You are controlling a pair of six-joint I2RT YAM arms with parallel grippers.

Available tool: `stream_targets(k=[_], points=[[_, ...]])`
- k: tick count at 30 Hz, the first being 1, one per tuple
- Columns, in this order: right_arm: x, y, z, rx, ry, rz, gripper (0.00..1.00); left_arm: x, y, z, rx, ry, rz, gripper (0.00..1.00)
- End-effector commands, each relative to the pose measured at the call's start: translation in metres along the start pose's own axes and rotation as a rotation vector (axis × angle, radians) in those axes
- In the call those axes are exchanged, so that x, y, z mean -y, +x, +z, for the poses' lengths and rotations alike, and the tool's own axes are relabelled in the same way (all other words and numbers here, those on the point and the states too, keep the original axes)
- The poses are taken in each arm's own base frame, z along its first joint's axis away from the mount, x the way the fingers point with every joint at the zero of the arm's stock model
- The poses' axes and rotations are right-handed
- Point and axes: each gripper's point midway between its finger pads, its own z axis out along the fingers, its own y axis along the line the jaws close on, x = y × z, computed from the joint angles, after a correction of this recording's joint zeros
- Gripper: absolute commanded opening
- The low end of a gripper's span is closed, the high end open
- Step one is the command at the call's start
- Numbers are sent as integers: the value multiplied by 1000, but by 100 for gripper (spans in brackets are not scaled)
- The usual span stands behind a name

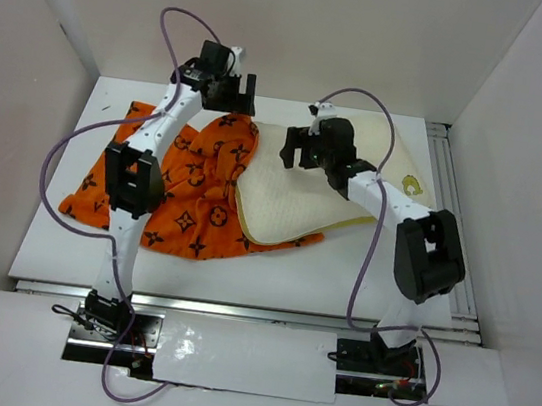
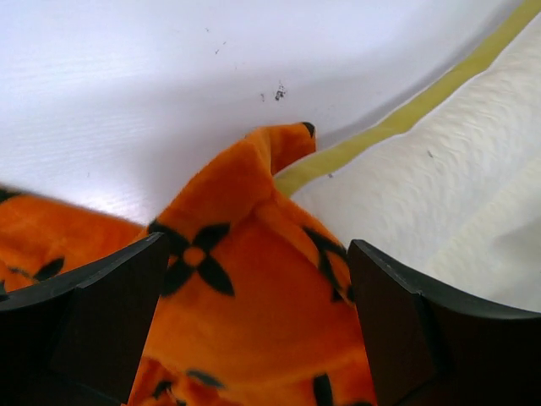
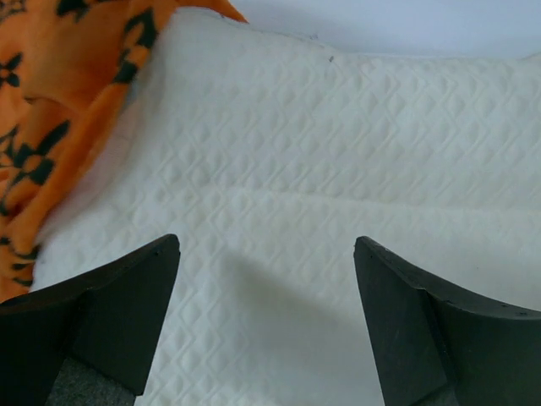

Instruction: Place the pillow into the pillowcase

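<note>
Left gripper point(image 2: 258, 245) spread wide astride a raised pillowcase point(image 2: 245, 321) fold, right gripper point(image 3: 266, 241) spread over the pillow point(image 3: 338, 152), neither pinching anything.

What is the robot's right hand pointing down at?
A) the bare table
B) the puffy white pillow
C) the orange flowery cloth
B: in the right wrist view, the open right hand has the quilted white pillow filling the space between its fingers, and the orange pillowcase lies off to one side.
</note>
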Motion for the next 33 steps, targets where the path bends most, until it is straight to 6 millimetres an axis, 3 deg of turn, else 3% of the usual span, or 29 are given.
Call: stream_targets(k=[1,2,4,5,7,10,11,12,13,14,15,16,17,18,19,20,21,23,25,27,28,30,31,33], points=[[13,25,13,-95,91,-33,91,11,-12,36,79,42,107,100],[13,26,17,-94,91,-33,91,22,-23,37,113,99,117,100],[9,39,26,-124,70,-34,89,35,-23,45,121,180,115,100],[9,37,29,-117,68,-35,89,49,-15,50,97,275,109,100],[2,41,32,-121,47,-64,88,59,-18,53,127,336,101,100],[-4,48,36,-133,58,-103,84,52,-3,74,96,300,92,100],[-4,43,37,-109,75,-119,82,49,5,80,71,294,85,97],[-2,51,36,-126,77,-130,80,43,17,90,41,277,66,91],[-3,54,37,-127,68,-129,78,42,21,94,32,274,64,82],[-3,54,37,-127,68,-129,75,39,24,94,21,259,59,52],[-2,59,36,-138,69,-129,63,35,35,100,-10,252,51,41],[-2,59,36,-138,70,-129,58,30,34,102,-3,221,40,30],[-5,59,36,-141,51,-128,41,27,39,105,-16,205,27,6],[-6,64,35,-151,41,-126,33,25,39,102,-15,191,15,0],[-7,70,35,-163,33,-125,24,26,32,97,0,186,18,0],[-7,70,35,-163,33,-125,7,25,37,100,-7,184,16,0],[-10,71,33,-160,14,-124,0,27,30,94,7,188,20,0],[-19,79,27,-165,-24,-140,0,34,25,89,25,188,21,0],[-29,60,18,-96,-48,-188,0,48,15,80,51,219,36,0],[-35,60,9,-69,-43,-209,0,68,1,66,97,271,60,0],[-44,44,1,-16,-61,-227,0,89,-10,52,134,315,111,0],[-49,41,-7,13,-73,-253,0,117,-20,37,183,374,170,0],[-54,27,-13,59,-87,-255,0,141,-16,29,186,413,213,0],[-56,22,-15,78,-98,-266,0,169,-21,12,232,442,294,0]])
